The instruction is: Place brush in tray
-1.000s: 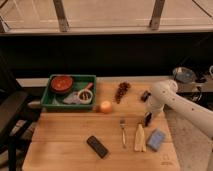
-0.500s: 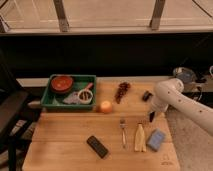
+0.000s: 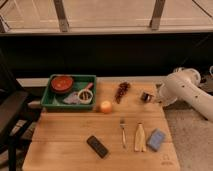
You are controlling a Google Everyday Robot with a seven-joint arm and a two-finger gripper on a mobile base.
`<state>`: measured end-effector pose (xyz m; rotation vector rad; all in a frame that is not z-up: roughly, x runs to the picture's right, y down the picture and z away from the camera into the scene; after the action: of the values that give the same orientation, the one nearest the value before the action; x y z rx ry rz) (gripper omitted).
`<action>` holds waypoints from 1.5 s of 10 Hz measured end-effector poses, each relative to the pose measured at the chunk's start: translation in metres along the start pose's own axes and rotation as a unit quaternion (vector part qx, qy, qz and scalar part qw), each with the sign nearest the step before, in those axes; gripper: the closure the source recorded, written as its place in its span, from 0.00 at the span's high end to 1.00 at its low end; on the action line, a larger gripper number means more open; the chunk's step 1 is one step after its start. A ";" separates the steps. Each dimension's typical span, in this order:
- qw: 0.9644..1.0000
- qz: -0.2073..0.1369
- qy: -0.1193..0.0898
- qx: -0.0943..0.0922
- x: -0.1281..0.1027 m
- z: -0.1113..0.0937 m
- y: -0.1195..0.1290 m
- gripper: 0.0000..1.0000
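Nearest the camera, well short of the gripper (image 3: 146, 96) and off to its left in the view, a flat black block (image 3: 97, 146) lies at an angle on the wooden table (image 3: 60, 135). Along the same near band, more directly below the gripper, lie a silver fork (image 3: 123, 133), a pale elongated object (image 3: 140, 137) just beside it, and a blue block (image 3: 156, 140) — all three well apart from the gripper, on the camera's side of it. Between that row and the gripper's level, to its left, sits an orange ball (image 3: 105, 106).

The gripper hangs by the table's right edge, at the end of the white arm (image 3: 182, 90) that reaches in from the right. A small dark blocky shape (image 3: 145, 95) shows at its tip. Whether that is the head of the brush, and whether the gripper is closed on anything, I cannot tell — so I cannot place the brush with certainty.

Near the gripper's left lies a bunch of dark grapes (image 3: 121, 91). Past them, well apart from the gripper, the green tray (image 3: 55, 105) sits at the table's far left corner. It holds a red bowl (image 3: 62, 83) on the side away from the gripper and a white ring (image 3: 86, 96) on the side towards it.

Beyond everything runs a window frame (image 3: 62, 20).
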<state>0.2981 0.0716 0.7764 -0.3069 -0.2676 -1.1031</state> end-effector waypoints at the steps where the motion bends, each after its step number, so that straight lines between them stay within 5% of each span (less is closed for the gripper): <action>1: 1.000 -0.007 0.018 0.014 0.006 -0.013 -0.006 0.00; 6: 0.994 -0.032 0.041 0.095 0.020 -0.049 -0.044 0.00; 10: 0.984 -0.094 0.048 0.144 0.009 -0.071 -0.114 0.00; 12: 0.976 -0.137 0.042 0.161 -0.010 -0.075 -0.158 0.00; 15: 0.960 -0.200 0.026 0.195 -0.040 -0.084 -0.218 0.00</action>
<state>0.0893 -0.0177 0.7085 0.1362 -0.5078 -1.4214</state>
